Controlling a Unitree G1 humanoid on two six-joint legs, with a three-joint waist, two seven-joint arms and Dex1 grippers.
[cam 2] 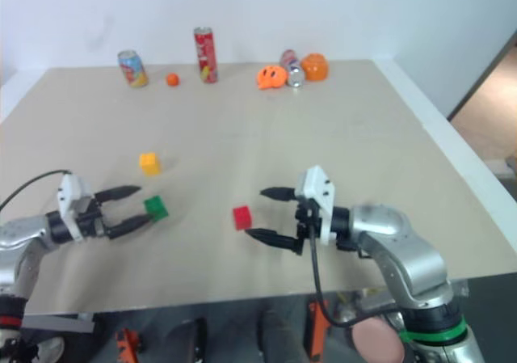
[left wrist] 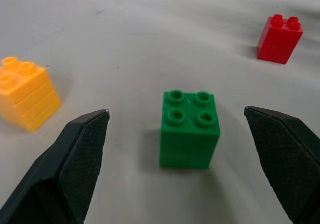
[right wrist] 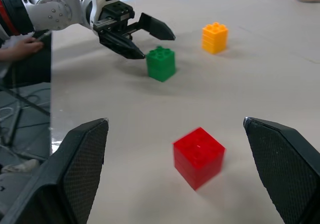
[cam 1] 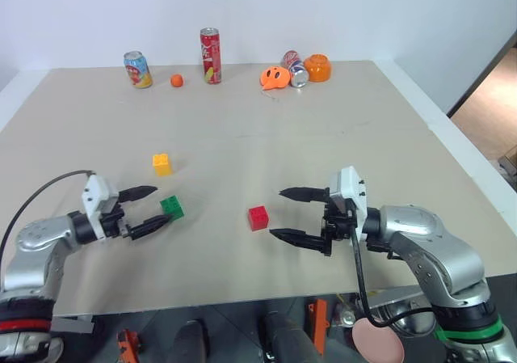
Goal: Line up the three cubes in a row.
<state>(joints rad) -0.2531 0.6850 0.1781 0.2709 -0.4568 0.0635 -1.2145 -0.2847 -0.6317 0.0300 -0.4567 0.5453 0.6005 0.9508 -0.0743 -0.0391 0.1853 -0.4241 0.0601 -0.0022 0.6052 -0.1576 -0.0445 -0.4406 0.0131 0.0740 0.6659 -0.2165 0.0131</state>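
On the surface [cam 1: 242,137], the left gripper [cam 1: 147,209] has its fingers spread apart just short of the green cube [cam 1: 171,207]. The yellow cube [cam 1: 161,163] sits farther back. Right of them lies the red cube [cam 1: 258,217], with the right gripper [cam 1: 295,214] released beside it. The cubes look light, rigid and probably slick; pinch opposite flat sides below the studs.

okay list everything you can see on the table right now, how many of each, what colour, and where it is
yellow cube: 1, yellow, left of centre
green cube: 1, green, just ahead of the left pincer's tips
red cube: 1, red, near middle, left of the right pincer
soda cans: 3; two upright, one lying, far edge
ball: 1, orange, between the upright cans
round toys: 2, orange, beside the lying can
table: 1, beige
hand: 1, person's, off the table
left pincer: open, empty
right pincer: open, empty
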